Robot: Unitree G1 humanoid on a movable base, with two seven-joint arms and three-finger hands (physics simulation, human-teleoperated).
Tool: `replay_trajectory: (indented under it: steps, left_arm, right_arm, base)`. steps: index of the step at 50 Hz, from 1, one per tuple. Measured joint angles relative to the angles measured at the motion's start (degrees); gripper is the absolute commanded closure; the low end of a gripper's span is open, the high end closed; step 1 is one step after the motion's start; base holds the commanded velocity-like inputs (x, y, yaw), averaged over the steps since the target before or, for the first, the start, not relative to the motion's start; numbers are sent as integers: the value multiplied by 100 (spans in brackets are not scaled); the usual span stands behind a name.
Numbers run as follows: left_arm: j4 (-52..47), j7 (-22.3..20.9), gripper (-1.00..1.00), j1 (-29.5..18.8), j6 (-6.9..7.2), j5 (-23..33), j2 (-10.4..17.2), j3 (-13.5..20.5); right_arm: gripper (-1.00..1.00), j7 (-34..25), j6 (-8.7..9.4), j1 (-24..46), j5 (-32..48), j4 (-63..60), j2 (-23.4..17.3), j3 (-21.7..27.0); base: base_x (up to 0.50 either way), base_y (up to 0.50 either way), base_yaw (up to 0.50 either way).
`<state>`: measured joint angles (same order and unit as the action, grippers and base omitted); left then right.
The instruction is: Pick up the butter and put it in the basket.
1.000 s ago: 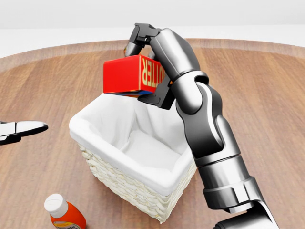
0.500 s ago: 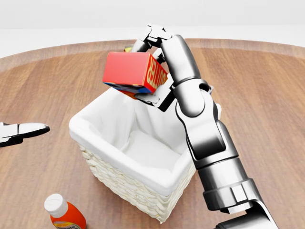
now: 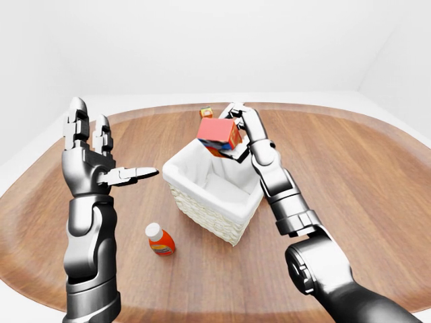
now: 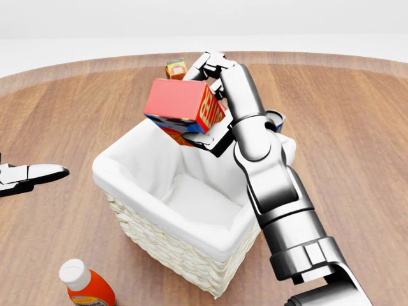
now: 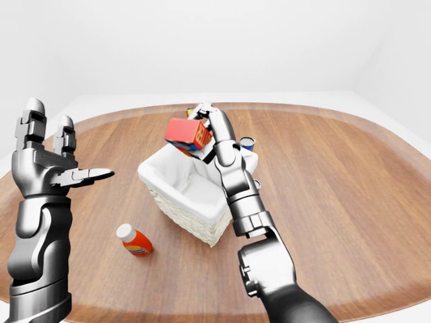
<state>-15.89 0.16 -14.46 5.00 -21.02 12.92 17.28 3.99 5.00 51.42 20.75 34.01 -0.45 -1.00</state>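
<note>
Holding the butter tilted above the basket, near the rim farthest up the head view, the right hand has its fingers closed round the box, so the pick-up looks done. What is left, as I judge it, is the lowering and the release, since the white-lined inside shows nothing in it yet. The left hand is raised to the left, fingers spread and gripping nothing, well apart from the bottle standing on the table.

Three head cameras overlook the basket.
</note>
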Motion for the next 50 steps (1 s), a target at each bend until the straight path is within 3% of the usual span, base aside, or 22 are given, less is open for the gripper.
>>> replay_trajectory:
  steps: [50]
  left_arm:
    - [99, -18, -100, 28, 0, -16, -4, 10]
  right_arm:
    - [100, 527, 0, 243, -352, 1993, 169, -8]
  base:
    - [0, 0, 0]
